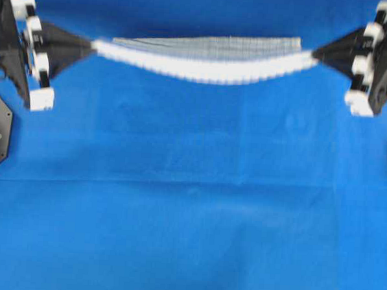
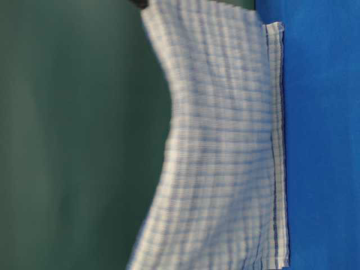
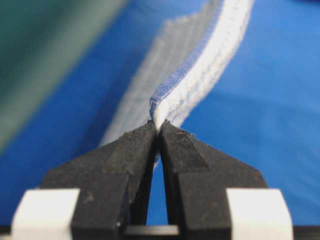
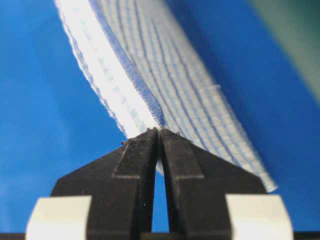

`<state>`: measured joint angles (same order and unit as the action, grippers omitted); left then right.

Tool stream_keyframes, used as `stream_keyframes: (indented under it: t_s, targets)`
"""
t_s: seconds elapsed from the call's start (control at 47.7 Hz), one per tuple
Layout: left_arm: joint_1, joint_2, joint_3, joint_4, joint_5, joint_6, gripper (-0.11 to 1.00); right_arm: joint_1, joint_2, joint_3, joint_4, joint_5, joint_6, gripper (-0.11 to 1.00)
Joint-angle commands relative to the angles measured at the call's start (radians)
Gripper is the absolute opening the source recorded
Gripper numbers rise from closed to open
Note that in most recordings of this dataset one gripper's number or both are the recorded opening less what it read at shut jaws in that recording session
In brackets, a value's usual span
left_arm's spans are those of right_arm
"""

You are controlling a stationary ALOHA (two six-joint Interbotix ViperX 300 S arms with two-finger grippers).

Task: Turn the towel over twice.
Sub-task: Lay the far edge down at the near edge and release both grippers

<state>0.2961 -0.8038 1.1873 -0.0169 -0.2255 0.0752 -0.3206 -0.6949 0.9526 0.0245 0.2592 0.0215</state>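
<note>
Overhead exterior: left end effector and right end effector each clamped on striped towel corner, cloth raised mid-flip; you next lay it over onto blue counter.

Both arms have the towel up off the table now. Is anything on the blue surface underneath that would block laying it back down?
Nothing visible. The towel hangs between the left gripper and right gripper, and the blue table cover in front of it looks bare.

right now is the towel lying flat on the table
No, the towel hangs stretched between the left gripper and right gripper, each shut on a corner.
</note>
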Motion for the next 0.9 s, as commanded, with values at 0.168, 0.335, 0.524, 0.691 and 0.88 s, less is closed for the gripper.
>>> stream_keyframes:
  t_s: [0.168,0.335,0.524,0.691,0.88]
  targets:
    - [-0.172,0.052,0.051,-0.002,0.037,-0.044,0.02,0.172,0.044,0.063,0.003,-0.038,0.106,0.05]
    - [-0.267,0.133,0.084,-0.002,0.035,-0.092,0.02,0.261,0.137,0.110,0.003,-0.106,0.189,0.05]
    - [-0.362,0.256,0.078,-0.002,0.034,-0.097,0.02,0.348,0.259,0.135,0.003,-0.193,0.298,0.05]
    - [-0.411,0.383,0.052,-0.002,0.015,-0.098,0.02,0.433,0.353,0.115,0.003,-0.225,0.383,0.05]
    - [-0.440,0.486,0.012,-0.002,0.003,-0.098,0.02,0.499,0.416,0.075,0.003,-0.233,0.426,0.05]
